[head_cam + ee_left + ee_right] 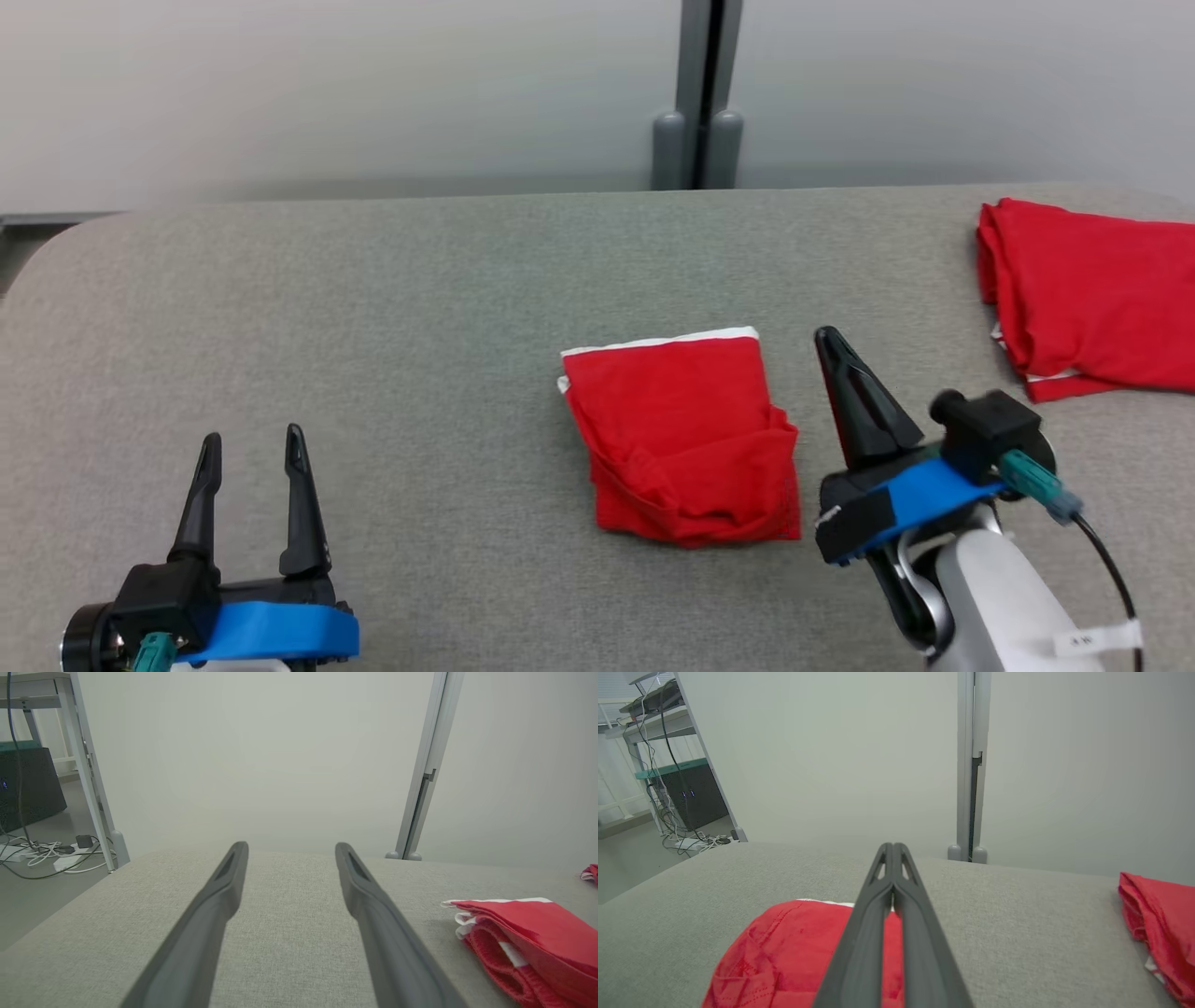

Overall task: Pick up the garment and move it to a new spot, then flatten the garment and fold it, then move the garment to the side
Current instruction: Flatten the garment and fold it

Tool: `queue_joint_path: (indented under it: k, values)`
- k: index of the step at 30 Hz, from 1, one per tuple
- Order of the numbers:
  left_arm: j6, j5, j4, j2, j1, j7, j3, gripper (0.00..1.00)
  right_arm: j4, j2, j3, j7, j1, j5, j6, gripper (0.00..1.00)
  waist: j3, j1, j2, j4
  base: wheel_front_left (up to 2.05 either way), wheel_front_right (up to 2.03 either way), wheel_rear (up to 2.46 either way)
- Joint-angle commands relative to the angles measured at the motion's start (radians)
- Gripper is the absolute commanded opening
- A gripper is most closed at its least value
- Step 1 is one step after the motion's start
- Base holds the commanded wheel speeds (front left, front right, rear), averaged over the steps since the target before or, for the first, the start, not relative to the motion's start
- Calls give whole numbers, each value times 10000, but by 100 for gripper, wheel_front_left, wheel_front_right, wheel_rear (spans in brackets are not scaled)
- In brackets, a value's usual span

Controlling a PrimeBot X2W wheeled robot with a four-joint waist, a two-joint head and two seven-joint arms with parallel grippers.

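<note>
Above grey surface (373, 327), right pincer (828, 338) is closed, empty, beside garment (681, 439).

Second red garment (1092, 299) runs off head view's right edge; folded garment (784, 952) just left of right pincer (893, 847).

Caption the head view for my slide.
Folded red garment centred on grey surface; shut right gripper beside it, open left gripper apart.

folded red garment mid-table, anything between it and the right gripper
Nothing visible. The right gripper, fingers shut and empty, sits just right of the folded red cloth garment, with only bare grey fabric tabletop between them. The other red pile lies farther right.
</note>
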Motion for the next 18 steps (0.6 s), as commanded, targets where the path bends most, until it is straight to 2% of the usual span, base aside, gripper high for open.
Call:
queue_joint_path:
  k: [1, 11, 18]
  values:
    - [-11, -51, -4, -8, -198, -41, -35, 100, 204, -35, 102, -9, -287, -40, 6, 0, 173, 0, 0, 203, 0, 0, 0]
    - [-56, -163, 142, -9, -726, -41, -367, 100, 3363, 37, 1049, -159, -1733, 76, 5, 0, 653, 0, 0, 1024, 0, 0, 0]
    - [8, -217, 167, -9, -910, -41, -480, 100, 4775, 176, 1720, -285, -1940, 298, 6, 0, 862, 0, 0, 1313, 0, 0, 0]
